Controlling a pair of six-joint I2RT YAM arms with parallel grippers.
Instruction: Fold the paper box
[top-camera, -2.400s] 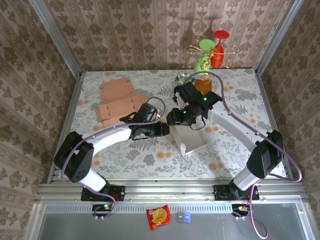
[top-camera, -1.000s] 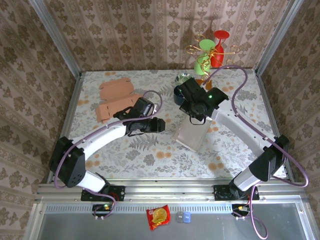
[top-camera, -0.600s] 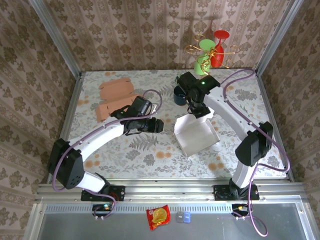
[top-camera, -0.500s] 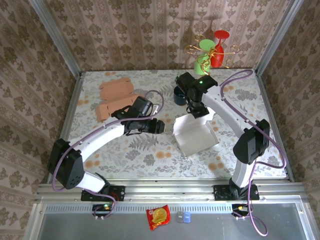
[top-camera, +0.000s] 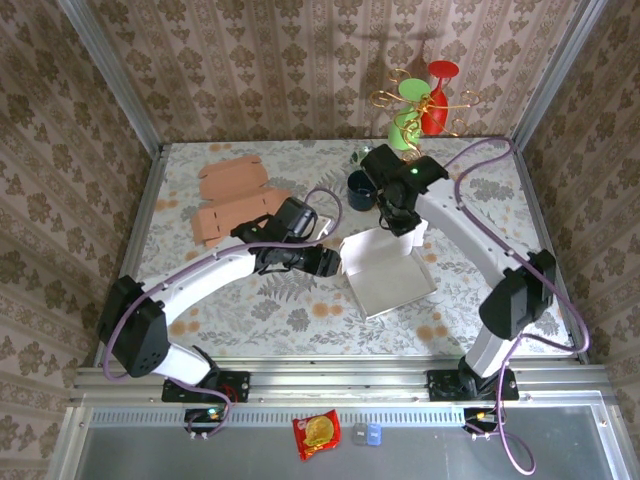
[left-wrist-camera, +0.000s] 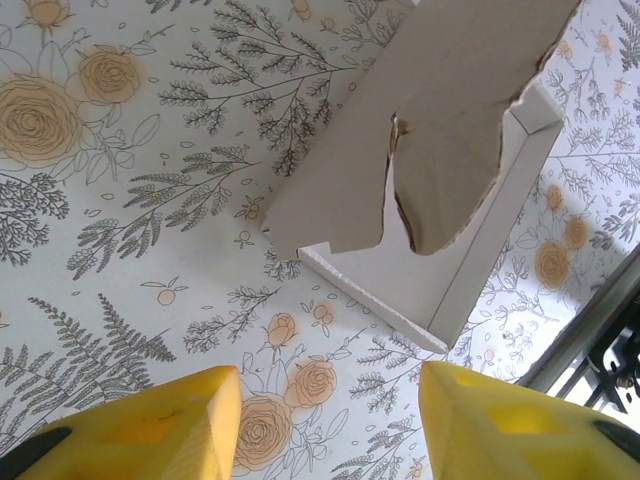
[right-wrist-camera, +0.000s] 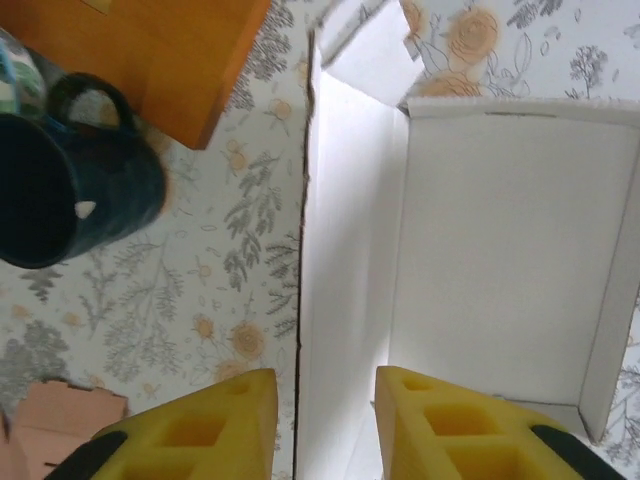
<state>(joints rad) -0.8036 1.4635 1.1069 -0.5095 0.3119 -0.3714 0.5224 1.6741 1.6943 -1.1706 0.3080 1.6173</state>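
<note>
Feared a collapse of the half-raised paper box (top-camera: 388, 272) from a push on one wall without a brace on the opposite one; judged the ragged-edged flap (left-wrist-camera: 440, 120) liable to rip further under a pinch near its torn rim; reckoned a careless sideways shove enough to knock the dark mug (right-wrist-camera: 70, 180) nearby. Found the left gripper (left-wrist-camera: 325, 400) released, fingers wide apart with nothing between, the box ahead of and beyond its tips, clear of them. Found the right gripper (right-wrist-camera: 325, 400) parted as well, poised over the box's long side wall, the open tray ahead and to the right; could not tell about contact.
</note>
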